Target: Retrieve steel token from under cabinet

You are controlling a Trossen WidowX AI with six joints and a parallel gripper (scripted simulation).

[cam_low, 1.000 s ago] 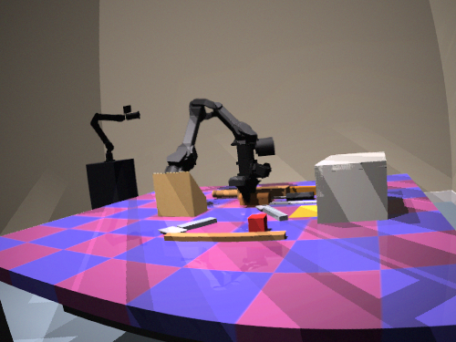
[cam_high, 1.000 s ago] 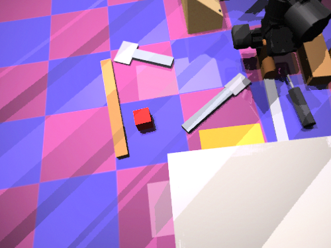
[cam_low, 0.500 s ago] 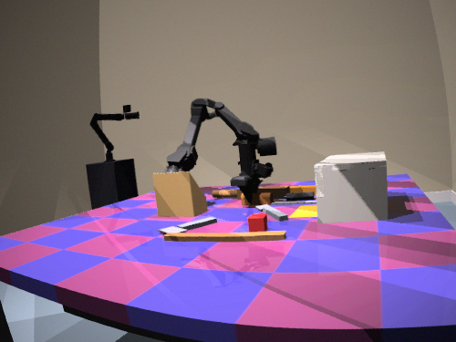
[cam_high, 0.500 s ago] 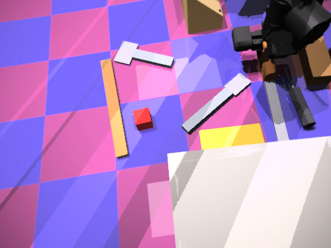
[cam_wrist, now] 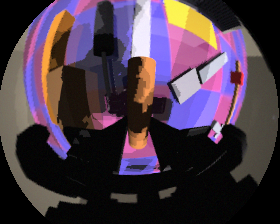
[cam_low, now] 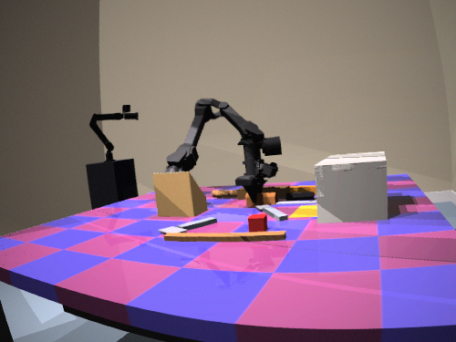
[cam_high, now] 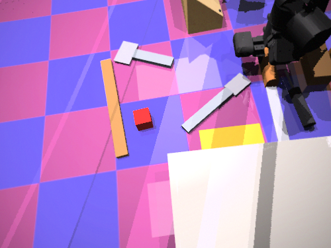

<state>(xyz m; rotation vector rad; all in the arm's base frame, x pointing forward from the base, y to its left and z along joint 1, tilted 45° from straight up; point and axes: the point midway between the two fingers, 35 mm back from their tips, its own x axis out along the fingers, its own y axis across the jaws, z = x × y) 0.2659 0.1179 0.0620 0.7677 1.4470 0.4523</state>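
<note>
White cabinet [cam_high: 215,195] [cam_low: 351,191]: fills the lower right of the top view; right of centre in the exterior view. Black arm [cam_low: 233,116]: rises from behind a tan wedge-shaped block [cam_high: 204,14] [cam_low: 178,195], bends over and points down at mid-frame. The gripper [cam_low: 255,201] [cam_wrist: 138,118] is partly closed, its jaws a modest way apart on the orange-brown handle [cam_high: 269,74] [cam_low: 262,199] [cam_wrist: 141,85] of a flat-bladed tool; its pale blade [cam_high: 276,110] [cam_wrist: 141,30] runs down to the cabinet's upper edge in the top view.

Orange strip [cam_high: 114,109] [cam_low: 225,236] [cam_wrist: 233,95]: lies left of centre in the top view. Two pale, wide-headed flat pieces: one [cam_high: 153,57] [cam_low: 198,223] upper left of centre, the other [cam_high: 212,107] [cam_low: 274,212] [cam_wrist: 200,77] slanting right of centre. Yellow marked area [cam_high: 232,136] [cam_low: 305,212] [cam_wrist: 192,20]: borders the cabinet's upper edge in the top view. Black-handled tool [cam_high: 302,107] [cam_wrist: 104,30]: right side of the top view, beside the blade. Red cube [cam_high: 142,118] [cam_low: 257,222] [cam_wrist: 236,78]: between the strip and the slanting piece.

Steel token: not visible in any view; its position cannot be told.
</note>
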